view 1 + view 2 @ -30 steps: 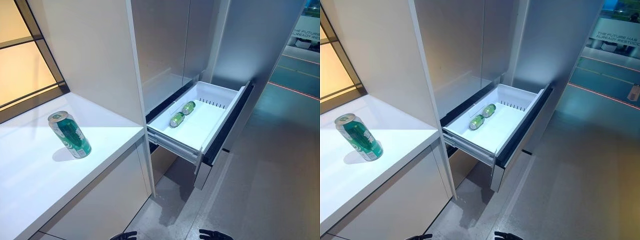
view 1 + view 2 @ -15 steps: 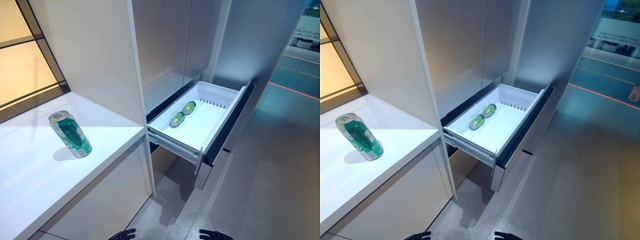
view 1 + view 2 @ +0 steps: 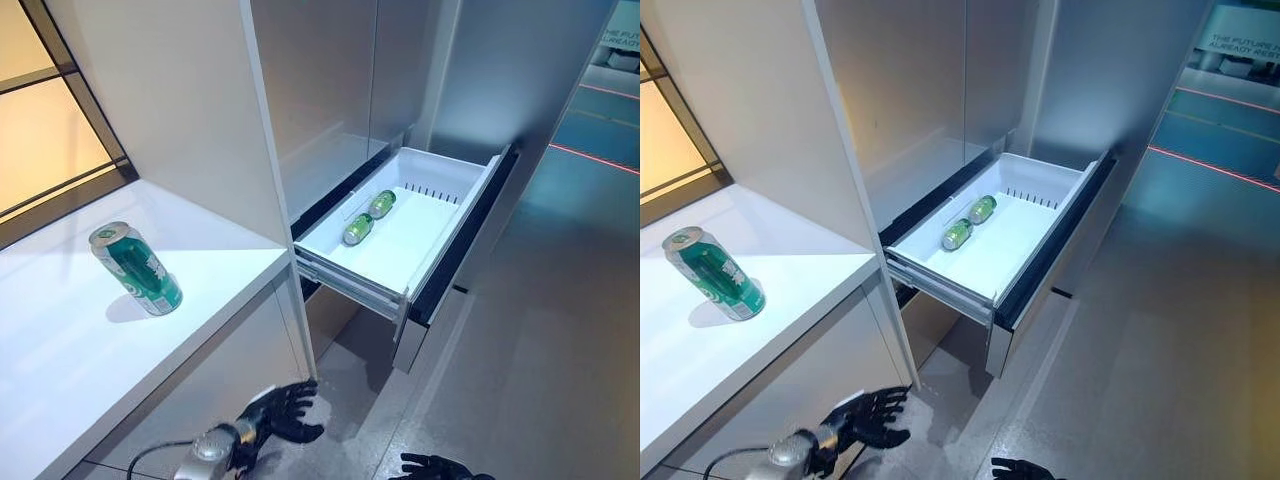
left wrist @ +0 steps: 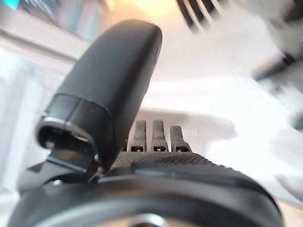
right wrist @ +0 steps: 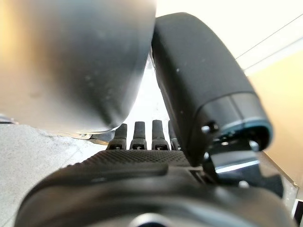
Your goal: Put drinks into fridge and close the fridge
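A green can (image 3: 136,268) stands upright on the white counter (image 3: 60,350) at the left. The fridge's white drawer (image 3: 415,245) is pulled out, with green cans (image 3: 357,229) lying in its far left part. My left hand (image 3: 280,410) is low in front of the counter's cabinet, open with fingers spread and empty; its thumb also shows in the left wrist view (image 4: 111,90). My right hand (image 3: 435,466) is at the bottom edge over the floor, open and empty, well below the drawer.
A tall white panel (image 3: 260,180) divides the counter from the fridge recess. The drawer's dark front (image 3: 460,240) juts out over the grey floor (image 3: 540,360). A window (image 3: 50,130) lies behind the counter at the left.
My left arm has come up into view at the bottom with its hand open. The whole picture has shifted a little, so the camera moved. The cans have not moved.
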Motion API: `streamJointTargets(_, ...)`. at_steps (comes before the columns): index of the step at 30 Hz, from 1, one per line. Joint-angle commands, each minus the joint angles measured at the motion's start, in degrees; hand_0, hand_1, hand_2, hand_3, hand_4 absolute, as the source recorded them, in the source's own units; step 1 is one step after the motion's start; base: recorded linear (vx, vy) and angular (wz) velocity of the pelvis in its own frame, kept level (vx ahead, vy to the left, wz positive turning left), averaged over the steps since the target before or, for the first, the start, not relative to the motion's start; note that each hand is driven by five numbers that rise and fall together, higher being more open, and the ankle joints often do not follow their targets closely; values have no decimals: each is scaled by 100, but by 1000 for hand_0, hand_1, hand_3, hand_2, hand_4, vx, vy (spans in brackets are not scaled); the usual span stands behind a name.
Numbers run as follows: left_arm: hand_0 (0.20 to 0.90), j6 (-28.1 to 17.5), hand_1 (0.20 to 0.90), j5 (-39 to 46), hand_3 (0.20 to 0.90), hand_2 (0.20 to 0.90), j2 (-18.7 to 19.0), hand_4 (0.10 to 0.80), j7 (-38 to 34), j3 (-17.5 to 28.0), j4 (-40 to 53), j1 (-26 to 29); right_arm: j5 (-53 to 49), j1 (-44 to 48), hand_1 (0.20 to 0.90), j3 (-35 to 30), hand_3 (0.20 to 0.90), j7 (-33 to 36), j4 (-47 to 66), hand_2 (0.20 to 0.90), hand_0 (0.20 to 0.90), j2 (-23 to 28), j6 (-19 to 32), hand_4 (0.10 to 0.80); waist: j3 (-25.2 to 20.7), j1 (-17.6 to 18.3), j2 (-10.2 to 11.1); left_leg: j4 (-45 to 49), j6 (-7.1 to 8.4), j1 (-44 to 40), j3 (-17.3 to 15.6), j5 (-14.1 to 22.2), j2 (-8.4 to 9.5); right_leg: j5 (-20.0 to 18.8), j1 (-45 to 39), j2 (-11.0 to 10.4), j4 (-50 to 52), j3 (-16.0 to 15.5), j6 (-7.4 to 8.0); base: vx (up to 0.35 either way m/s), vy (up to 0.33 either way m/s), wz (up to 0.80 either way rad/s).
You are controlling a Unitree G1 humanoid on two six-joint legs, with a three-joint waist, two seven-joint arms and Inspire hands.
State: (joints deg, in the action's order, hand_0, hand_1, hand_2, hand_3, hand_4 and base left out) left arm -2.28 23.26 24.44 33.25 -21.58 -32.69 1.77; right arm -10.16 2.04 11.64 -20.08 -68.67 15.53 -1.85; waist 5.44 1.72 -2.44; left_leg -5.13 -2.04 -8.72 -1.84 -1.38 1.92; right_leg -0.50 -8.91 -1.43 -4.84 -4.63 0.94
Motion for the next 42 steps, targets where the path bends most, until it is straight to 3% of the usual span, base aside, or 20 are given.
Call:
streamJointTargets(1,900,738,900,1787,900,900,127,800,1252,375,1490,1038,31,276,900,155,900,-146,-146,900,900,271,123,800,34,-161,-12,119,32,33,-245,314,73,71,321,-6,395,-201,233,0,0,0)
streamJointTargets(4,900,1231,900,2547,900,900,194,800,1295,717,2572,1102,83,177,900,98,900,-101,-193,900,900,217,240,800,23,-187,-5,105,8,20,-208,342,82,79,297,-16,381,-200,235,0,0,0)
streamJointTargets(6,900,1307,900,3019,900,900,226,800,1157,911,3081,1155,95,107,900,94,900,-64,-257,900,900,166,346,800,5,-204,2,98,-7,6,-173,359,90,86,267,-23,365,-199,238,11,-7,2)
streamJointTargets(10,900,1071,900,4192,900,900,106,800,458,1660,4254,1260,48,-113,900,129,900,94,-405,900,900,-27,598,800,-81,-283,51,86,-40,-48,-51,422,126,137,134,-30,274,-213,231,43,-33,8)
streamJointTargets(16,900,336,900,5018,900,900,-74,800,206,2272,4740,1226,-40,-229,900,242,900,258,-435,900,900,-205,612,800,-147,-382,88,80,-18,-103,83,442,139,189,18,-24,245,-283,194,38,-22,6)
streamJointTargets(19,900,-537,900,4708,900,900,-15,800,-178,2642,4933,1147,-73,-287,900,285,900,320,-412,900,900,-269,595,800,-171,-471,110,65,-4,-123,187,448,150,233,-38,-16,231,-348,165,28,-20,10)
streamJointTargets(23,900,-1006,900,4249,900,900,107,800,-450,2916,5013,1088,-80,-314,900,324,900,352,-403,900,900,-315,584,800,-185,-554,133,53,3,-132,270,453,160,273,-74,-10,225,-415,148,14,-9,14)
streamJointTargets(32,900,-1255,900,3253,900,900,468,800,-1667,3316,4942,1023,-26,-235,900,414,900,393,-342,900,900,-332,488,800,-193,-775,151,32,34,-68,441,412,167,346,-61,-2,282,-580,115,-1,-4,10)
streamJointTargets(42,900,-1544,900,2891,900,900,618,800,-2565,3695,4182,807,-34,-161,900,384,900,329,-278,900,900,-268,377,800,-205,-897,168,22,64,-58,513,379,171,404,-80,-8,336,-712,104,4,2,11)
